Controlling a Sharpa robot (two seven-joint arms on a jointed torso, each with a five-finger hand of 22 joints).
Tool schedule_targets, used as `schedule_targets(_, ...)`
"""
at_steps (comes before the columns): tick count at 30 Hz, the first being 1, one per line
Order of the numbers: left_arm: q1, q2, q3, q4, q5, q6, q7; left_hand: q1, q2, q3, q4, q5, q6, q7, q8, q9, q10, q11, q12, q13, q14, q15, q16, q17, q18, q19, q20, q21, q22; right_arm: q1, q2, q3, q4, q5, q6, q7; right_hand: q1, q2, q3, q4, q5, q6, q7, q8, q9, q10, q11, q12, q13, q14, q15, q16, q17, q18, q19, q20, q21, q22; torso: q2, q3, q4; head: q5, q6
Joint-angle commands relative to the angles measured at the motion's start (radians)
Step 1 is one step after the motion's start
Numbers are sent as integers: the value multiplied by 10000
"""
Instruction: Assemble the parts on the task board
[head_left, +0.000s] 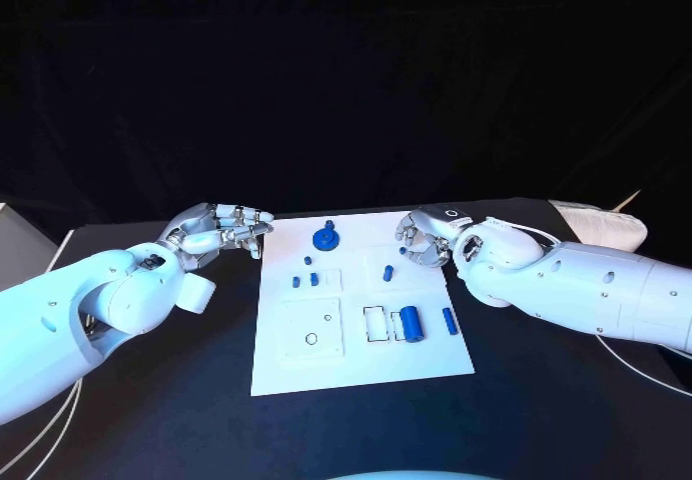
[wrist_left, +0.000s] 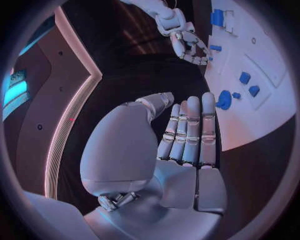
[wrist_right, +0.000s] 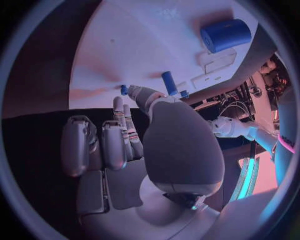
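The task board (head_left: 361, 345) lies in the middle of the head view, a white plate on the black surface (head_left: 548, 400). Its blue parts are spread over it: a round knobbed part (head_left: 327, 238) near the board's upper edge, small pegs (head_left: 304, 275) in the upper left quarter, a short peg (head_left: 388, 271) to the right of centre, and a thick cylinder (head_left: 414, 323) with a slim bar (head_left: 450, 320) beside it at the lower right.

The left hand (head_left: 227, 230) hovers at the board's upper left corner, just off its edge. Its fingers (wrist_left: 190, 130) lie straight and close together, the thumb apart, holding nothing. The knobbed part sits just beyond the fingertips in the left wrist view, apart from them.

The right hand (head_left: 430, 238) hangs over the board's upper right corner, fingers (wrist_right: 119, 135) curled loosely and empty. The short peg lies near them, untouched.

Behind the surface the room is dark, draped in black cloth (head_left: 346, 100).
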Motion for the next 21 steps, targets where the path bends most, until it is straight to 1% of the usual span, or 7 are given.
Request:
schedule_targets(1,-91,-74,75,223,987,-151,669,56,24,-7,8,40,75,26,33,13,65,14,57,-17,42,-41,-47,-11,162,85,-14,-45,-13,-22,71,3,-105,-855,15,-634,-106,29,118,0,28,84,-2,-1,1,69,4,-60,-52,462,96,-33,-19,58,356,15,43,646,13,-5,-13,-43,37)
schedule_targets(3,-153,-124,136,320,1014,-189,696,70,28,-7,-1,42,79,28,36,13,69,14,57,-19,42,-43,-53,-12,161,93,-18,-49,-17,-28,129,3,-185,-912,43,-709,-119,18,142,2,-4,91,-2,-11,-3,85,4,-76,-82,462,98,-34,-29,59,357,16,37,643,14,0,1,-57,43)
schedule_targets(5,-188,-158,174,379,1029,-223,710,70,28,-7,-1,42,79,28,36,13,69,14,57,-19,42,-43,-53,-12,161,93,-18,-49,-17,-38,173,2,-239,-929,75,-742,-128,15,152,6,-15,95,-2,-15,-4,94,4,-81,-94,463,98,-33,-32,61,357,16,30,638,15,-9,10,-62,51)
schedule_targets(9,-242,-231,232,479,1050,-295,727,78,31,-7,-5,42,81,30,37,13,71,15,58,-21,42,-44,-57,-13,161,99,-20,-52,-21,-91,263,1,-328,-920,153,-763,-151,36,207,24,-31,129,-8,-20,-5,130,1,-102,-141,464,96,-30,-45,63,360,15,24,634,35,16,-2,-22,50)
schedule_targets(10,-252,-246,241,497,1054,-314,725,78,31,-7,-5,42,81,30,37,13,71,15,58,-21,42,-44,-57,-13,161,99,-20,-52,-21,-101,288,1,-354,-895,174,-757,-154,44,230,28,-30,149,-9,-17,-4,141,2,-109,-157,464,96,-30,-50,63,361,15,26,636,38,24,-9,-18,41)
schedule_targets(17,-285,-309,274,586,1068,-370,697,92,35,-8,-13,44,76,39,34,11,71,18,56,-26,43,-46,-64,-15,160,110,-24,-56,-26,-173,421,1,-470,-701,301,-643,-188,124,487,64,-25,410,-19,41,26,293,-1,-166,-318,460,94,-20,-93,67,364,16,0,623,27,24,-4,8,-2)
schedule_targets(21,-292,-328,280,617,1071,-384,673,94,31,-15,-15,44,65,49,27,7,64,25,50,-31,45,-44,-70,-16,159,119,-27,-61,-32,-216,473,1,-494,-619,333,-583,-199,124,523,66,-34,449,-25,46,30,341,-8,-166,-344,459,90,-17,-99,66,366,14,2,626,31,33,-30,42,-6)
